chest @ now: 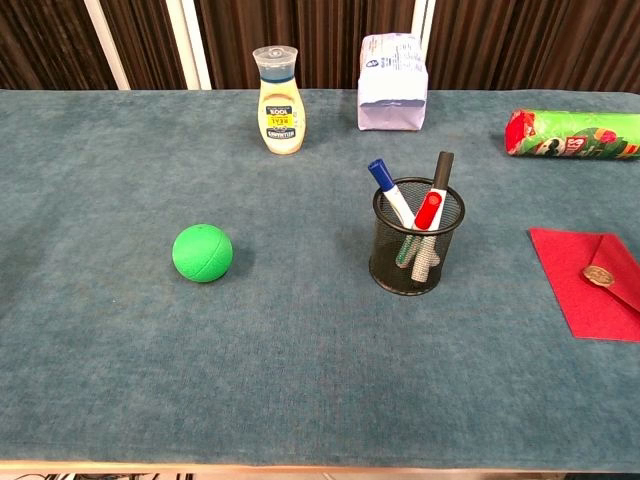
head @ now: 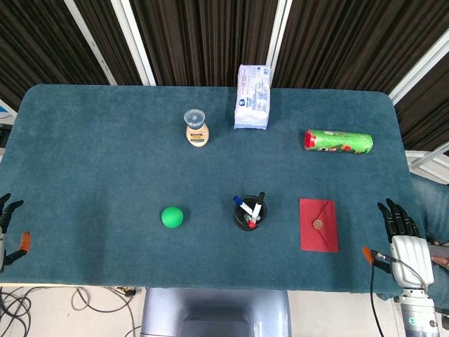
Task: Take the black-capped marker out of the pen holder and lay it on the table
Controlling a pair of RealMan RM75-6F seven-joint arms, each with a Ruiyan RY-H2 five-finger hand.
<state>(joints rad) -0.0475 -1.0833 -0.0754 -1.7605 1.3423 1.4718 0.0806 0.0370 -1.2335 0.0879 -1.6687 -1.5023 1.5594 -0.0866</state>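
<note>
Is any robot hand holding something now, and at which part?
Nothing is held. The left hand and right hand rest open at the table edges; the black marker stands in the holder.

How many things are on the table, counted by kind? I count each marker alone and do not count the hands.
Markers: 3 (black cap, blue cap, red cap)
Pen holder: 1
Green ball: 1
Bottle: 1
White pack: 1
Green can: 1
Red envelope: 1
Total: 9
</note>
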